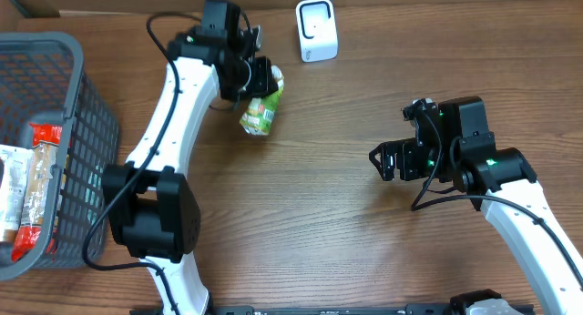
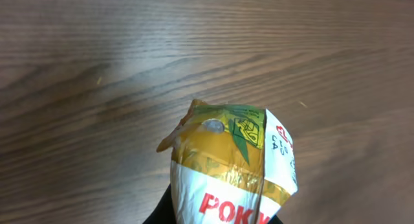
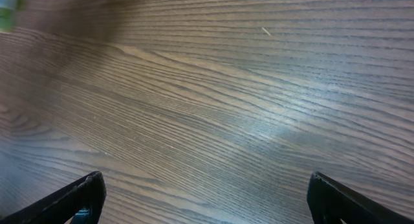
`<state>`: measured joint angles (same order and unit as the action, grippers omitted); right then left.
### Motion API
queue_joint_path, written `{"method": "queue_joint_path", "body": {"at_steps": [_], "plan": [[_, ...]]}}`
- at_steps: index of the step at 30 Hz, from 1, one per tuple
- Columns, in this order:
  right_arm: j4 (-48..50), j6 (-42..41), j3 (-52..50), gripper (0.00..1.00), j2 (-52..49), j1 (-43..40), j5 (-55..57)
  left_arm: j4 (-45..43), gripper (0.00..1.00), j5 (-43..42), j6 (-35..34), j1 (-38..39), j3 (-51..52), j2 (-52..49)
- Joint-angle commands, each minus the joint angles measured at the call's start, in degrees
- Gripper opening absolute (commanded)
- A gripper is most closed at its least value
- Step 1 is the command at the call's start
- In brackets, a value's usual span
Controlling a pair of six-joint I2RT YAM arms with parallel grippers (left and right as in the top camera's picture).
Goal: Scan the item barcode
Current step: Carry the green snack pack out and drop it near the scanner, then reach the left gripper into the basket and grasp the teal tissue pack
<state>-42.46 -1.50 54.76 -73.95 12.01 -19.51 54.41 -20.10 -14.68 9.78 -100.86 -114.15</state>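
Left gripper: The left gripper [image 1: 261, 81] is pinched shut on the upper end of the snack packet [image 1: 260, 111], at the far side of the wooden table [image 1: 328, 242].
Item: The packet is crumpled, coloured yellow, green and white. Its red lettering, cut off by the frame's lower edge, faces the left wrist camera. The other end points down toward the tabletop, and whether it touches the wood cannot be told.
Scanner: A small white barcode scanner [image 1: 316, 29] stands upright near the table's far edge. In the overhead view it sits up and to the right of the packet, apart from it.
Right gripper: The right gripper [image 1: 386, 162] hovers over bare wood on the right side, well apart from packet and scanner. Its two dark fingers [image 3: 81, 198] are spread wide with nothing between them.
Basket: A grey mesh basket [image 1: 95, 115] sits at the left edge, holding several wrapped packages [image 1: 27, 192] in red, white and tan.
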Motion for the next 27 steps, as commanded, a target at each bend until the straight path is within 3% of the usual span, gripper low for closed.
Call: {"method": "queue_joint_path", "body": {"at_steps": [1, 5, 6, 9, 16, 18, 22, 27], "plan": [[0.31, 0.07, 1.55, 1.0, -0.02, -0.13, -0.07, -3.85, 0.18, -0.55, -5.29, 0.13, 3.43, 1.01], [0.31, 0.07, 1.55, 1.0, -0.02, -0.13, -0.09, -5.75, 0.31, -1.38, -5.27, 0.72, 4.42, 1.01], [0.31, 0.07, 1.55, 1.0, -0.02, -0.13, -0.07, -5.86, 0.41, -1.64, -5.25, 0.79, 4.35, 1.03], [0.31, 0.07, 1.55, 1.0, -0.02, -0.13, -0.09, -5.73, 0.59, -5.49, -4.74, 0.74, 3.76, 1.03], [0.31, 0.07, 1.55, 1.0, -0.02, -0.13, -0.07, 0.04, 0.81, -10.16, -2.19, -1.97, -4.92, 4.66], [0.31, 0.07, 1.55, 1.0, -0.02, -0.13, -0.09, 3.04, 0.97, -9.38, -0.72, -3.28, -9.01, 7.34], [0.31, 0.07, 1.55, 1.0, -0.02, -0.13, -0.09, 10.08, 1.0, -2.69, 2.84, -7.19, -17.46, 13.97], [0.31, 0.07, 1.55, 1.0, -0.02, -0.13, -0.07, 14.56, 1.0, -1.92, 14.45, -15.43, -22.67, 22.75]]}}
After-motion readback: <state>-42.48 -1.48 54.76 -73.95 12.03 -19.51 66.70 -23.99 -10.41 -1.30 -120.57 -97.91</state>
